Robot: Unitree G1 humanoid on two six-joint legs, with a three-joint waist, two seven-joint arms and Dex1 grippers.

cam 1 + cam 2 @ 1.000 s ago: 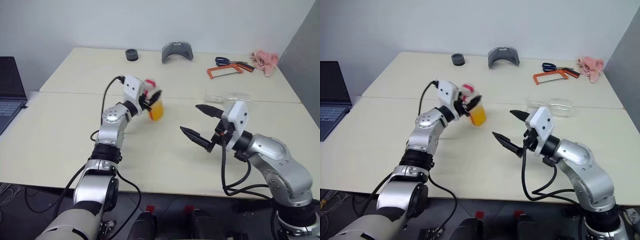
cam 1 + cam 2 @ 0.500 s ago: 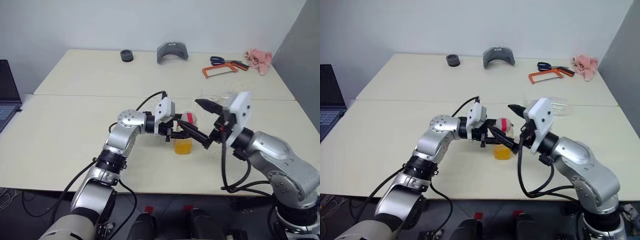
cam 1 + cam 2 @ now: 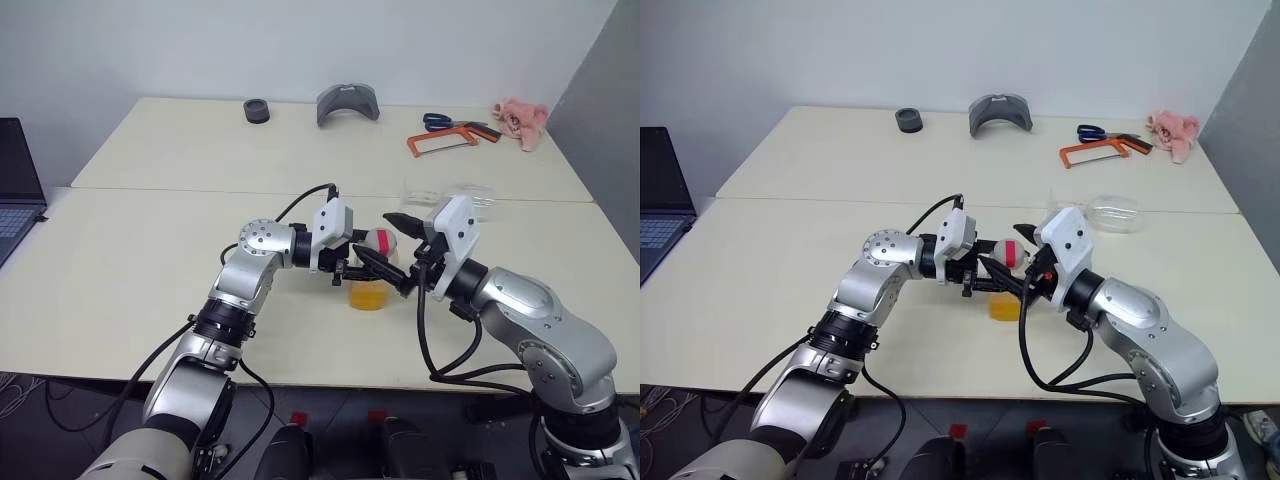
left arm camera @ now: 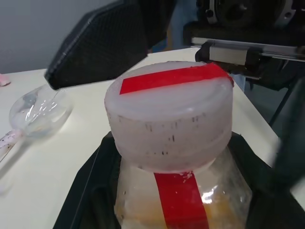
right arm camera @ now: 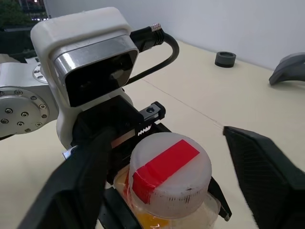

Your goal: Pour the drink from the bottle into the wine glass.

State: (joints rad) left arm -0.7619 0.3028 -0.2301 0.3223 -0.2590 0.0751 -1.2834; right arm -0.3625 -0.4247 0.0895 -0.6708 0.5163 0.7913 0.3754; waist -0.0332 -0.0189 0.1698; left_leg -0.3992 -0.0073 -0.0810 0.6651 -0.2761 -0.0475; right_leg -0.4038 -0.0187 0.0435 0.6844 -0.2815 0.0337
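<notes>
Cap not yet off, nothing poured.

Bottle held upright in mid-air over the near half of the table, well in from the front edge, long axis vertical, cap pointing up, orange drink settled in the lower part. Left gripper clenched on the bottle body just under the cap. Right gripper straddling the cap, jaws apart with a gap on either side, no contact visible yet. Wine glass lying on its side, long axis along the tabletop, towards the right edge and well apart from the bottle. Still to do, by the look of it: uncapping, righting the glass, then the pour.
</notes>
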